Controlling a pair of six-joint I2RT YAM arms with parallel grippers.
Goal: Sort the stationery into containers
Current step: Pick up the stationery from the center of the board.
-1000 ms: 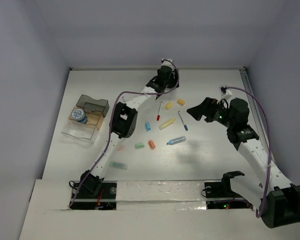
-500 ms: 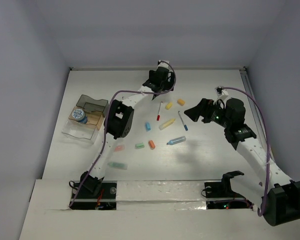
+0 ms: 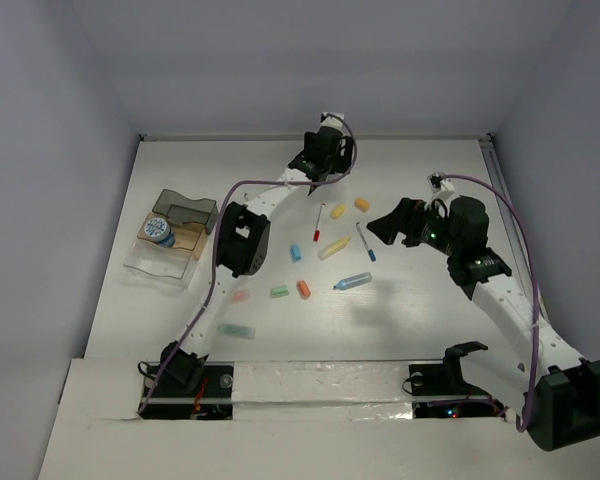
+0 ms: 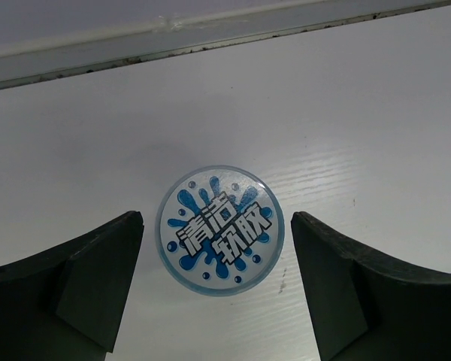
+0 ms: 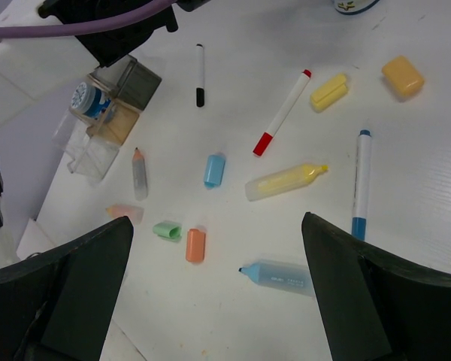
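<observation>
A round blue-white pot stands on the table by the back edge, between the fingers of my open left gripper with a thin gap on each side. From above, the left gripper hides that pot. My right gripper hovers open and empty over the scattered stationery: a blue highlighter, a yellow highlighter, a blue pen, a red marker, an orange cap and a green cap. The containers sit at the left: a clear tray, a brown container and a grey box.
A second round blue pot sits in the brown container. A black pen, a yellow eraser and an orange-yellow block lie toward the back. A green marker lies near the front. The left arm's elbow hangs over the table's left-centre.
The left wrist shifted slightly at the back of the table. The right gripper drifted a little to the left. No stationery has moved.
</observation>
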